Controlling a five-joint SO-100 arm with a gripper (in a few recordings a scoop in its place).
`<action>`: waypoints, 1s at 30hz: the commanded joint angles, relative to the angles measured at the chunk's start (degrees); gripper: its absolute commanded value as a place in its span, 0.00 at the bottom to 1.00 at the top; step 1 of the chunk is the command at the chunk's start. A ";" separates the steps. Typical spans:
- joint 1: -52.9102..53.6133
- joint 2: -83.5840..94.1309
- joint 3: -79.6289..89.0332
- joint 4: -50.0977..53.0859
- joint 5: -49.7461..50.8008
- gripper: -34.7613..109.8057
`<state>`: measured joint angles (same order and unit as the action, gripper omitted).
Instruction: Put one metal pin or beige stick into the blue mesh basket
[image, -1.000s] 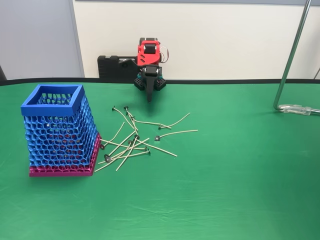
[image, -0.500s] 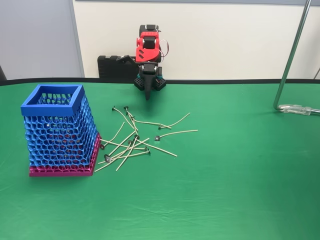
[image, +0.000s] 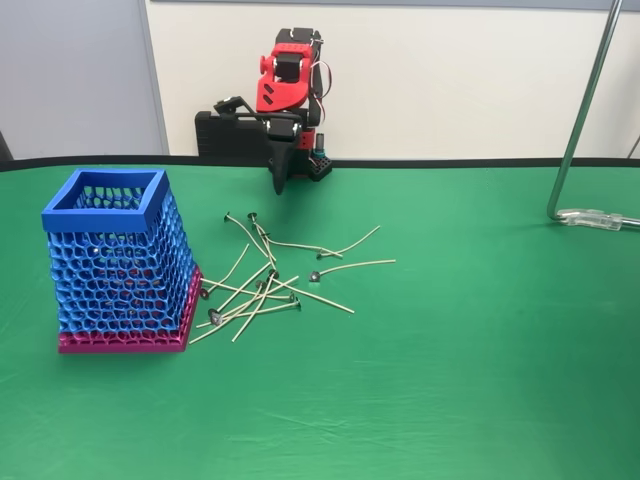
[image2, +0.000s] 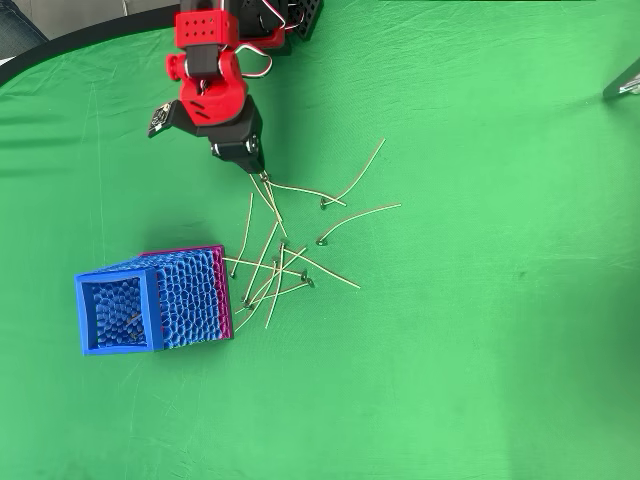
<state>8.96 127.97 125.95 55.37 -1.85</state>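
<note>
Standing nearest the fixed camera, the blue mesh basket (image: 118, 262) sits upright on its magenta base at about 9 o'clock from the middle of the green table (image: 480, 380), its open mouth facing up so that a stick can be dropped in from above; faint pale lines inside its mouth in the overhead view may be sticks, but that cannot be told. Just beside its right wall in the fixed view lies the loose pile of beige sticks (image: 262, 290), crossing one another and fanning toward 1 o'clock, with a few outliers such as the one lying alone at the pile's right edge (image: 355, 265); none is lifted, so the task's thing is on the cloth. Beyond the pile, the gripper (image: 278, 178) points down over the far tip of the spread, and the overhead view places its tip (image2: 254, 166) right at the nearest stick ends, which suggests an approach to the outermost sticks, where they overlap least. Its jaws are closed, and nothing appears between them. Compared with a second ago, the red arm (image: 285, 75) has swung toward 9 o'clock and raised its upper links, carrying the gripper leftward along the far edge, while sticks and basket lie unchanged.
</note>
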 joint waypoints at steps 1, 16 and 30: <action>1.41 -7.65 -9.40 0.44 1.58 0.25; -1.05 -40.43 -38.67 5.98 0.70 0.24; -5.54 -48.52 -46.23 7.29 6.06 0.24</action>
<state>3.96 79.45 82.09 62.58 3.08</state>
